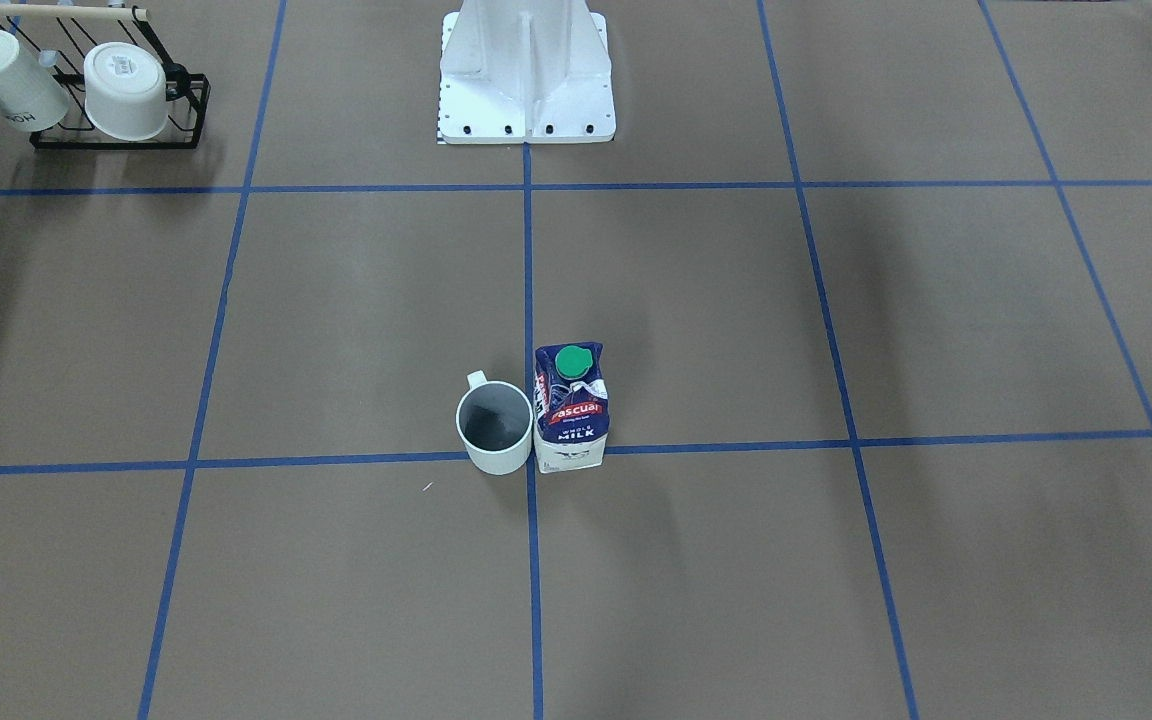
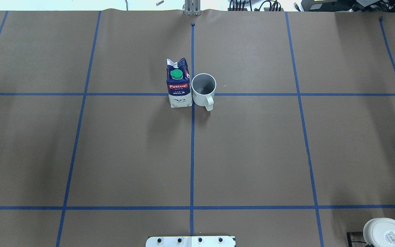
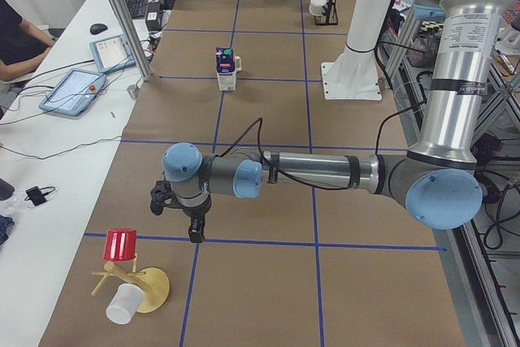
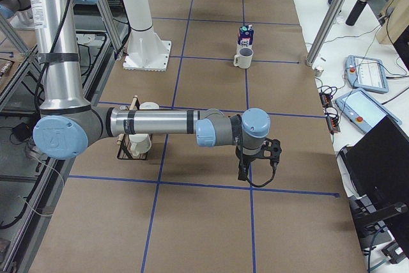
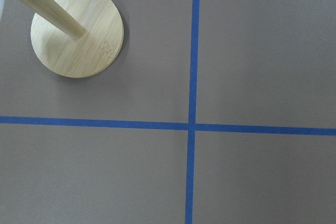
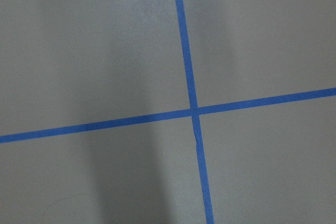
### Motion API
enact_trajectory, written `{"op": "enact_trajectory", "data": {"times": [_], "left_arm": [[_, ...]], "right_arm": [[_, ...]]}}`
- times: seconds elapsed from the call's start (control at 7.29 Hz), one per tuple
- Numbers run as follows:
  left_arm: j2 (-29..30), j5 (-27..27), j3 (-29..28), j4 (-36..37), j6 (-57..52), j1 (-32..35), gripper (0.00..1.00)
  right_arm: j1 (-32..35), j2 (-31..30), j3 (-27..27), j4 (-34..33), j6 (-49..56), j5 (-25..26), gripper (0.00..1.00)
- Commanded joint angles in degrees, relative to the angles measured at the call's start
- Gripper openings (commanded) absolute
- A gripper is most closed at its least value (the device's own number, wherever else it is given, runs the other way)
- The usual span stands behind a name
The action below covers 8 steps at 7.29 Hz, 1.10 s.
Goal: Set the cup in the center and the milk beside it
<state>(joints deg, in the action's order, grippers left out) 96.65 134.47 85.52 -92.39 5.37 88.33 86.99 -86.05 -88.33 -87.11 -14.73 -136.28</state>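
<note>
Cup point(image 2: 203, 90) beside milk point(image 2: 179, 84) overhead, arms point(image 3: 309, 171) only in side views

cup point(image 2: 203, 90) right of milk point(image 2: 178, 84), both at center point(image 2: 192, 108)

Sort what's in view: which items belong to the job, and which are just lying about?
Job: cup, milk carton.
Lying about: black rack, lettered mug, wide cup, wooden stand, red cup, small white cup.
</note>
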Motion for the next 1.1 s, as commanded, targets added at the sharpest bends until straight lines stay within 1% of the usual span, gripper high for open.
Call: {"op": "enact_trajectory", "data": {"times": [0.0, 0.96], "left_arm": [[-0.5, 0.1, 0.3, 0.2, -0.5, 0.1, 0.98], [-0.8, 0.4, -0.3, -0.2, -0.5, 0.0, 0.98]], "right_arm": [[0.2, 0.1, 0.0, -2.8, 3.5, 0.5, 1.00], [-0.1, -0.2, 0.0, -2.8, 4.1, 1.0, 1.00]]}}
